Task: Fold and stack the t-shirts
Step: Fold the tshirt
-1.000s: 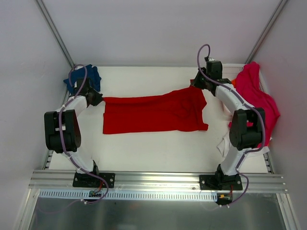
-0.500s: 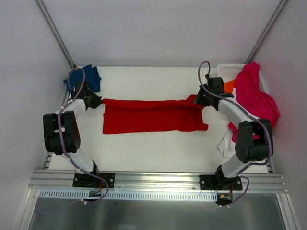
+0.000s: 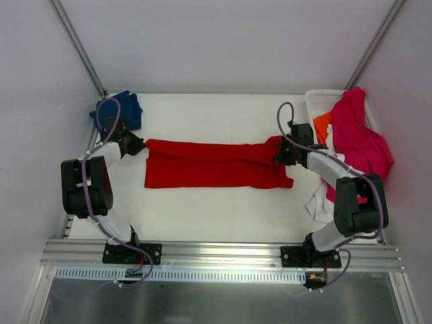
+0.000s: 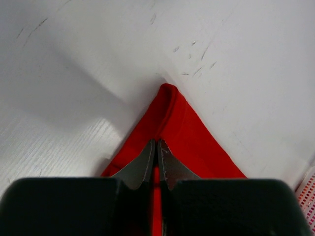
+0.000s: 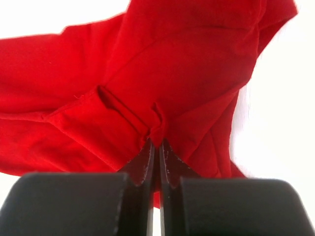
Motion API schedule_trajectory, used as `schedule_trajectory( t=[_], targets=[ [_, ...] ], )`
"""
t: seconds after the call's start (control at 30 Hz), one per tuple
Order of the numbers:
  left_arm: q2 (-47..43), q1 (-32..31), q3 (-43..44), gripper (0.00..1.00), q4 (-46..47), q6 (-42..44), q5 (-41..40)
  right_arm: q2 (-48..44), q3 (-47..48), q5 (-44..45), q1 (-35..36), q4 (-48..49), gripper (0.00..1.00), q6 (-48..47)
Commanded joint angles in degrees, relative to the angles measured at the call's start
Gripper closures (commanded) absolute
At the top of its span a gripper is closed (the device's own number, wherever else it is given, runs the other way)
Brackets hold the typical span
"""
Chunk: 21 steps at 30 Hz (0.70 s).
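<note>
At nine o'clock, the left gripper (image 3: pixel 137 144) pinches one end of the red t-shirt (image 3: pixel 216 165), stretched across mid-table. At three o'clock, the right gripper (image 3: pixel 279 152) clamps the other. The lengthwise fold looks half made. Next, both arms should lay the held edge toward six o'clock together.

White table (image 3: pixel 216 216) with red t-shirt (image 3: pixel 209 169), navy t-shirt (image 3: pixel 130 108), white basket (image 3: pixel 316 101)

Black-and-white arms (image 3: pixel 108 151), seemingly purple cables (image 3: pixel 278 121)

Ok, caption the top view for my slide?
Left fingers and right fingers pinch opposite ends of the red shirt on the table; navy shirt back left.
</note>
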Motion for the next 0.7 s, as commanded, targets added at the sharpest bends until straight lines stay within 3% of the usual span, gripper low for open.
schedule_trajectory(
  t=[0.0, 0.3, 0.33, 0.37, 0.4, 0.47, 0.5, 0.53, 0.6, 0.67],
  targets=[
    [-2.3, 0.7, -1.0, 1.0, 1.7, 1.1, 0.8, -2.8, -2.1, 0.2, 0.5, 1.1, 0.99, 0.6],
    [-1.8, 0.7, -2.8, 1.0, 1.8, 1.1, 0.3, -4.7, -6.7, 3.6, 1.8, 0.7, 0.98, 2.0],
    [-1.6, 0.7, -3.0, 1.0, 1.8, 1.2, 0.2, -4.9, -7.6, 4.5, 2.3, 0.7, 0.94, 2.2],
    [-1.6, 0.7, -3.0, 1.0, 1.8, 1.2, 0.3, -5.0, -7.9, 4.6, 2.5, 0.7, 0.74, 2.4],
    [-1.3, 0.7, -3.0, 0.95, 1.7, 1.3, 0.5, -5.1, -8.4, 4.8, 2.6, 0.8, 0.5, 2.5],
    [-1.1, 0.7, -3.1, 0.63, 1.6, 1.2, 0.9, -5.8, -9.4, 6.7, 3.7, 0.5, 0.01, 3.0],
    [-1.1, 0.9, -3.3, 0.28, 1.6, 1.2, 0.8, -6.1, -9.6, 7.3, 4.2, 0.3, 0.0, 3.1],
    [-1.2, 0.9, -3.4, 0.17, 1.6, 1.1, 0.6, -6.9, -9.8, 9.6, 4.5, 0.0, 0.01, 3.3],
    [-2.2, 0.9, -3.8, 0.01, 1.5, 1.1, 0.2, -8.0, -9.8, 11.2, 5.0, -1.7, 0.01, 3.4],
    [-3.5, 0.9, -4.0, 0.01, 1.4, 1.4, -0.1, -10.6, -9.5, 12.8, 5.8, -3.4, 0.01, 3.3]
  ],
)
